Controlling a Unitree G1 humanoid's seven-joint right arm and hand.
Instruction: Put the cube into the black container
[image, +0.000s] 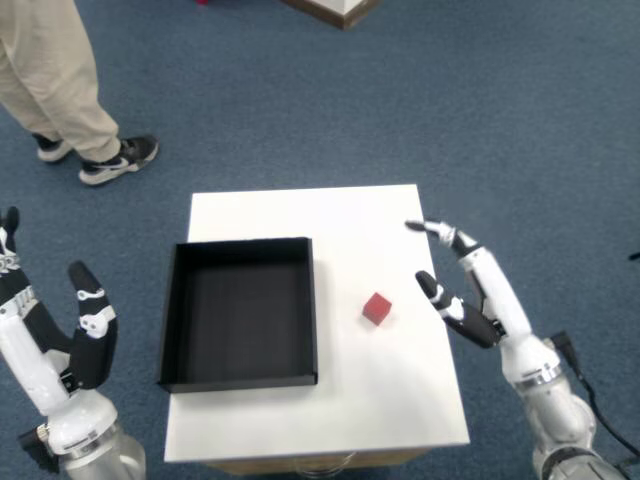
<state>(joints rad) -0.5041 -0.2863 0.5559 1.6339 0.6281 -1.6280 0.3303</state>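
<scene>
On white table (340, 410) over blue carpet (480, 110), cube (376, 308) lies; right hand (470, 295) fingers (428, 228) spread wide.

The person (60, 85) by the far corner is cut off at the top and left edges, so only trouser legs and sneakers show. A piece of wooden furniture (335, 8) at the top edge shows just a corner. The right robot hand (465, 295) is seen edge-on, its fingers overlapping. The surface (400, 410) hides its own underside at the near edge.
</scene>
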